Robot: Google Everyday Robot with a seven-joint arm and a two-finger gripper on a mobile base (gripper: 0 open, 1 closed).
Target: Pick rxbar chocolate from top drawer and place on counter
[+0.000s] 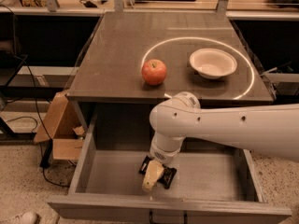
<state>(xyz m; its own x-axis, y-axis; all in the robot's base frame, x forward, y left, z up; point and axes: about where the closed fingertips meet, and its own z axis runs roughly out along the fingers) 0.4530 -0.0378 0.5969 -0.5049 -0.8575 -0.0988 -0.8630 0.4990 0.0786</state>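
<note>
Fingers (153, 173) of the gripper (148, 185) open over the rxbar chocolate (168, 176), low at the near centre of the open top drawer (210, 177). Not yet lifted, by the look of it: flat against the drawer floor. Left to do: grip, raise, carry to the far side, set down on the counter (117, 55), clear of the apple (154, 72) and the bowl (212, 62) to its right.

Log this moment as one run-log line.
stage: reaching for bar | gripper: inside top drawer, at rxbar chocolate | counter: apple, bowl | bar on counter: no
</note>
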